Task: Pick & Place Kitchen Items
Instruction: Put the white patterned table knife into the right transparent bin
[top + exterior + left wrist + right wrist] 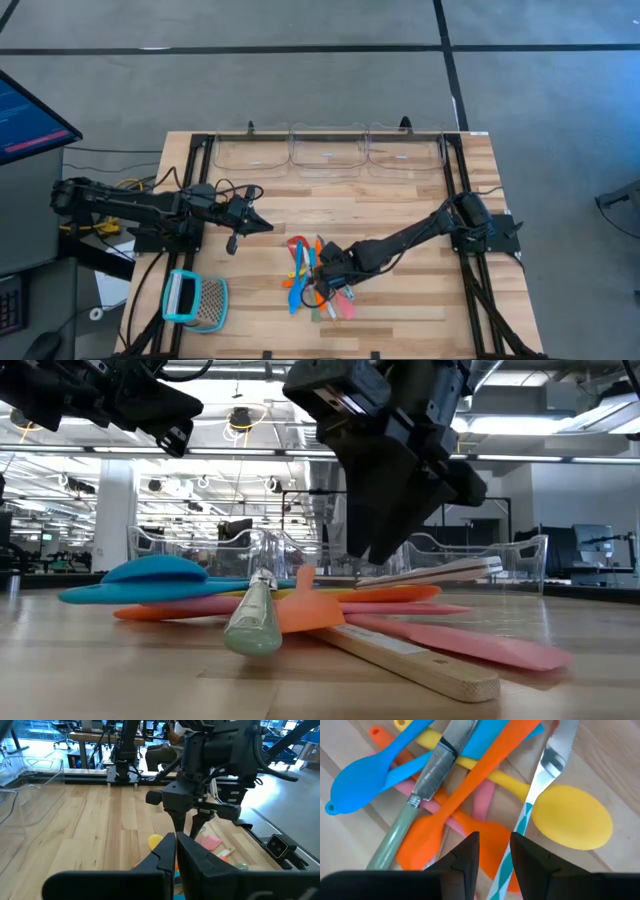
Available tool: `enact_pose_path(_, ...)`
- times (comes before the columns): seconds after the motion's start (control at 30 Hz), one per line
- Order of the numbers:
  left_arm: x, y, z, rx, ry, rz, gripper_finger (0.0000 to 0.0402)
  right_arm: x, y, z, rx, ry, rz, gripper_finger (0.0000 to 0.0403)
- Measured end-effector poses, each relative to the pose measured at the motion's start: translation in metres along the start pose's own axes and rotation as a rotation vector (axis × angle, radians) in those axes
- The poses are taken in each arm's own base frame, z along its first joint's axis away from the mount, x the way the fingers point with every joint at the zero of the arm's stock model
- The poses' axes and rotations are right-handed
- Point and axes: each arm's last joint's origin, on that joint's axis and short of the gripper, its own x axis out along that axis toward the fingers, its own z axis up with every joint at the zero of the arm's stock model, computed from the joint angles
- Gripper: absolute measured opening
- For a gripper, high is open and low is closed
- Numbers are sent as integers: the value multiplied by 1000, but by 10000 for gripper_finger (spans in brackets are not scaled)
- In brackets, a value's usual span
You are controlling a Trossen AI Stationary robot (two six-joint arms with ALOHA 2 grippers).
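Note:
The kitchen items lie in a crossed pile (315, 280) on the wooden table. In the right wrist view I see a blue spoon (365, 780), an orange spatula (465, 785), a yellow spoon (575, 820), pink pieces (482, 800), a silvery knife with a green handle (432, 770) and a silvery piece with a teal-striped handle (545, 770). A wooden-handled spatula (420, 655) shows in the low view. My right gripper (495, 840) is open, pointing down low over the pile's middle. My left gripper (268, 226) is shut and empty, above the table left of the pile. My right gripper's fingers (368, 555) come down from above onto the pile, with the orange spatula and the teal-striped handle under the gap. Whether they touch a utensil I cannot tell.
A teal-framed metal mesh tool (195, 300) lies near the table's front left. Clear plastic bins (325, 150) stand in a row along the far edge. Bare wood (400, 200) lies between the pile and the bins.

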Motion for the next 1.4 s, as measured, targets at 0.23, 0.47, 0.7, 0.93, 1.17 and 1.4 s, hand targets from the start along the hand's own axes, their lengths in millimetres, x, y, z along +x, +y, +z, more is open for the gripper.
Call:
enact_pose_path(0.23,0,0,0,0,0,0,8,0,-5,0,-16,30,-31,107)
enact_pose_path(0.47,0,0,0,0,0,0,8,0,-6,-1,-29,55,-36,107)
enact_pose_path(0.7,0,0,0,0,1,0,8,0,-5,-1,-29,54,-35,107)
enact_pose_path(0.93,0,0,0,-1,5,1,8,16,-3,-3,-31,60,-47,107)
enact_pose_path(1.17,0,0,0,-1,7,0,8,19,-5,-5,-34,66,-63,104)
enact_pose_path(1.4,0,0,0,-1,6,1,8,19,-6,-5,-36,71,-72,37)
